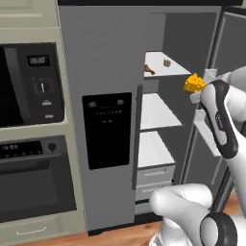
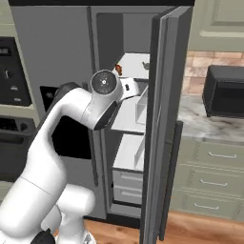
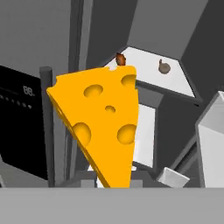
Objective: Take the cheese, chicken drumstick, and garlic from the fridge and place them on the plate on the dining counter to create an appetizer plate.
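Fridge (image 1: 108,72) stands with its right door swung wide. On its top shelf (image 1: 161,67) lie the drumstick (image 1: 149,69) and, further right, the garlic (image 1: 166,63). Right of that shelf, outside it, the hand (image 1: 198,90) pinches the cheese (image 1: 193,82).

The cheese (image 3: 103,122) sits between the fingertips gripping it. The chicken drumstick (image 3: 120,58) peeks half-hidden behind its top edge. The garlic (image 1: 166,62) is tiny.
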{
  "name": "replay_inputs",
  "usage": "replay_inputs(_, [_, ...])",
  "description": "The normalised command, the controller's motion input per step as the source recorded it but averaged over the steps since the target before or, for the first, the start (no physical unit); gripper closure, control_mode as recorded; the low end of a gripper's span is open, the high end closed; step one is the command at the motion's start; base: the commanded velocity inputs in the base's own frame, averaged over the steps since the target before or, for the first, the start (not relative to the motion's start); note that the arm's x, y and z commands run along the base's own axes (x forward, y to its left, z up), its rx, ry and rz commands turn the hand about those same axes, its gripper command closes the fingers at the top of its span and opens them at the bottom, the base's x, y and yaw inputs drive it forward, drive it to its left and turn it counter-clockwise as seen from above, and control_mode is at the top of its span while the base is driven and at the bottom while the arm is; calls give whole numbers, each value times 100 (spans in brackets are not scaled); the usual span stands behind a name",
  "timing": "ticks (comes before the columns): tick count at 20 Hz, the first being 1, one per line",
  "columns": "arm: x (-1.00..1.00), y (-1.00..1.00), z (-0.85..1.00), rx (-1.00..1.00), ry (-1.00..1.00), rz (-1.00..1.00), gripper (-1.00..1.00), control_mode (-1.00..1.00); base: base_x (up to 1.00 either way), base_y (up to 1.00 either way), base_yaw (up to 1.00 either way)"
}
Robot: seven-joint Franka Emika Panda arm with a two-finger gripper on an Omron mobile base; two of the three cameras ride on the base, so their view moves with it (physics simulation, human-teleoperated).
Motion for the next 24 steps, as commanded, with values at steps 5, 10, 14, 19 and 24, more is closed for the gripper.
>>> replay_inputs(5, [0,0,0,0,0,0,100,100,-80,4,26])
replay_inputs(10, [0,0,0,0,0,0,100,100,-41,9,69])
replay_inputs(14, [0,0,0,0,0,0,100,100,-27,0,83])
replay_inputs(19, [0,0,0,0,0,0,100,100,-75,0,79])
replay_inputs(24, [0,0,0,0,0,0,100,100,-94,0,72])
